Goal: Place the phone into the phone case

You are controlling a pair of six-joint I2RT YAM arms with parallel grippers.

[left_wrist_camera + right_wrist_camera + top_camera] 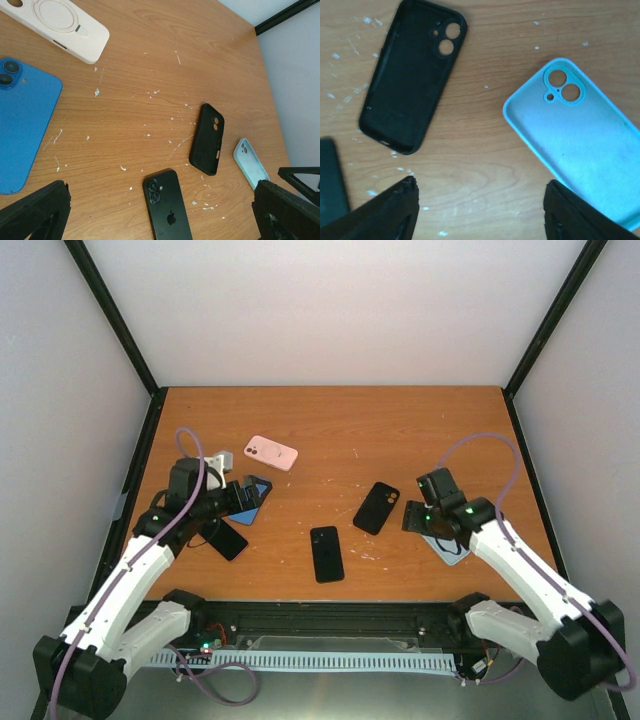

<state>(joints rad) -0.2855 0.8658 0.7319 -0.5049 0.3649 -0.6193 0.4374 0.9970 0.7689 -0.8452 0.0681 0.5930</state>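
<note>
A black phone (pixel 327 553) lies back up near the table's front middle, also in the left wrist view (pixel 167 205). Right of it lies an empty black phone case (pixel 376 507), inside up (pixel 412 80). A light blue case (pixel 580 130) lies beside it, partly under my right gripper (pixel 425 515). That gripper (pixel 482 210) is closing over bare wood between the two cases. A blue phone (pixel 22 130) lies at the left, below my left gripper (pixel 235 498). In the left wrist view the left gripper (pixel 160 212) stands wide open and holds nothing.
A pink case (pixel 271 452) with a ring on its back lies at the back left. Another dark flat phone-like thing (pixel 228 538) lies by the left arm. White scuffs dot the wooden table (pixel 330 430). Black frame posts and walls close in the sides.
</note>
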